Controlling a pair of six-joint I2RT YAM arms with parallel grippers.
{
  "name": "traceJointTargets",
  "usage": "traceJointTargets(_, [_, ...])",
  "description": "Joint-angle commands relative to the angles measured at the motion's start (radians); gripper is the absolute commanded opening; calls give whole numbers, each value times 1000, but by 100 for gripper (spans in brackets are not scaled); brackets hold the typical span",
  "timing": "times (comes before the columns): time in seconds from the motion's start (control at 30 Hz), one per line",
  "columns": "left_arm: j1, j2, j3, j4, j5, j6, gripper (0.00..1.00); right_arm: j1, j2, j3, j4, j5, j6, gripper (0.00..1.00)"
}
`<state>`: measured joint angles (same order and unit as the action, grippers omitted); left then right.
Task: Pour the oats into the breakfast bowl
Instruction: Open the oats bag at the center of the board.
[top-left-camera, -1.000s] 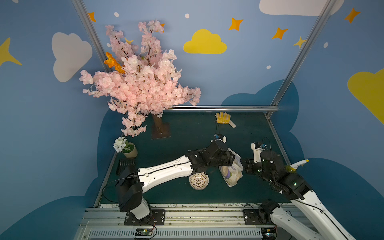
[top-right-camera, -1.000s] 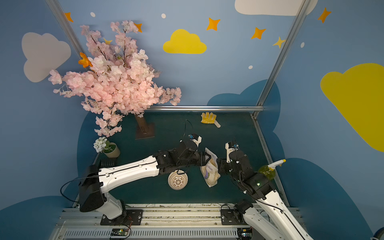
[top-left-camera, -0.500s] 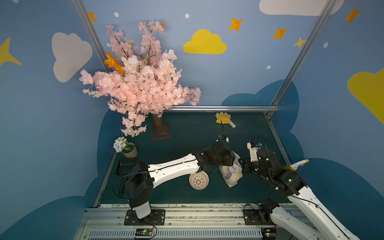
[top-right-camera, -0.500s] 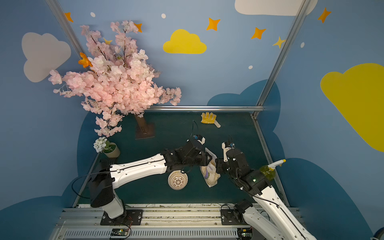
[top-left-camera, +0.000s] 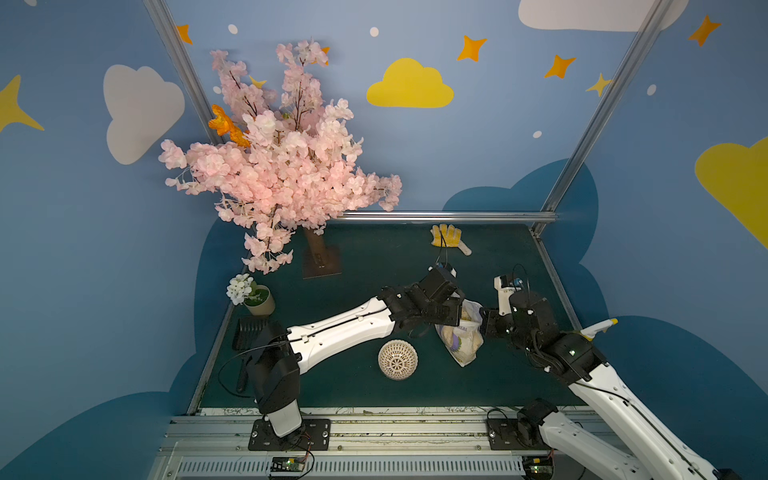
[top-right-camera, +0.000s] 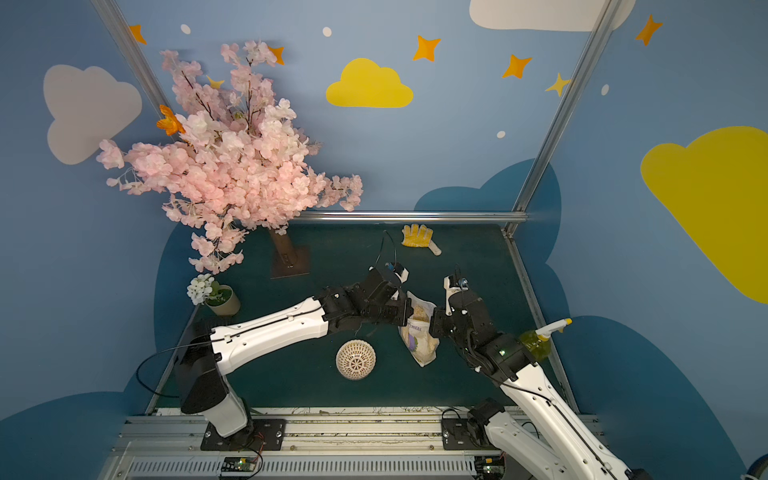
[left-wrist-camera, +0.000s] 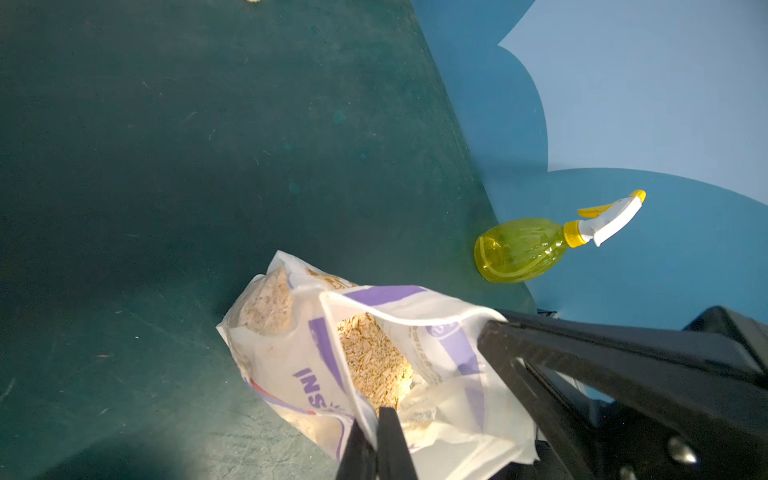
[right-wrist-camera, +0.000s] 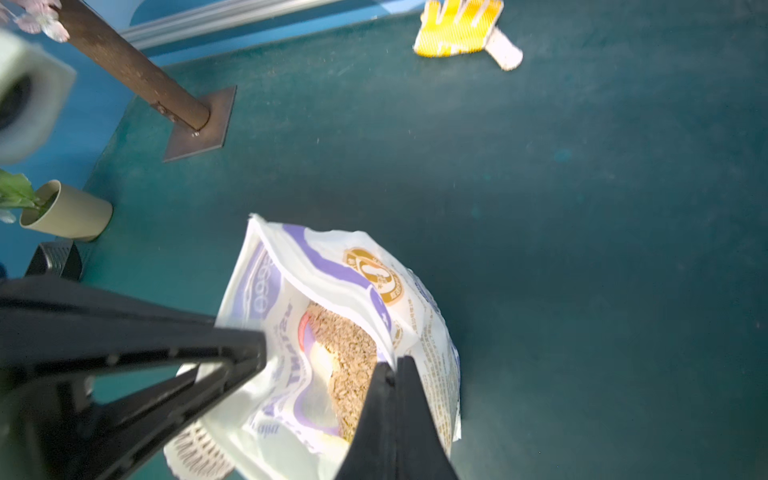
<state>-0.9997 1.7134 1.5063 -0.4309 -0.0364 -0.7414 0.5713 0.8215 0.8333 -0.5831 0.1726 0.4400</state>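
1. Breakfast bowl (top-left-camera: 397, 360): stands on the green mat (top-left-camera: 357, 257), nearest the arm bases.
2. Oats (left-wrist-camera: 370, 361): inside the open bag (top-left-camera: 461, 338), just beside the bowl, on its right.
3. Left gripper (left-wrist-camera: 376, 419): fingers pressed together, pinching the bag's rim.
4. Right gripper (right-wrist-camera: 392, 365): fingers likewise pinching the opposite rim.
5. Yellow glove (top-left-camera: 448, 237): far edge, well apart.

In the right wrist view, most of the breakfast bowl (right-wrist-camera: 195, 457) behind the oats bag (right-wrist-camera: 332, 274) or past the picture's edge.
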Motion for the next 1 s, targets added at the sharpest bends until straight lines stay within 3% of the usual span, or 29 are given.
traceJointTargets(0.0, [51,-59,68,-49,-49,79,3,-40,66,52,111,107,-51,0])
traceJointTargets(0.23, [113,13,142,-86,-54,80,3,-75,223,81,305,-34,-77,0])
traceJointTargets(0.5, [154,83,138,-83,-48,59,3,-93,312,74,320,-107,-64,0])
traceJointTargets(0.53, [158,87,132,-82,-48,59,3,-94,305,57,332,-120,-64,4])
traceJointTargets(0.57, [161,90,128,-82,-46,57,3,-93,292,38,337,-124,-64,21])
traceJointTargets(0.63, [169,93,120,-81,-29,54,3,-93,246,-2,330,-140,-54,72])
traceJointTargets(0.67, [170,92,118,-81,-30,55,3,-89,216,-23,326,-141,-49,84])
traceJointTargets(0.8, [170,79,114,-81,-31,56,3,-38,76,-144,359,-109,-34,91])
traceJointTargets(0.93, [171,71,116,-81,-24,63,3,94,-50,-329,469,-19,-15,91])
traceJointTargets(0.97, [171,69,115,-81,-22,63,3,125,-69,-384,522,4,-6,95])
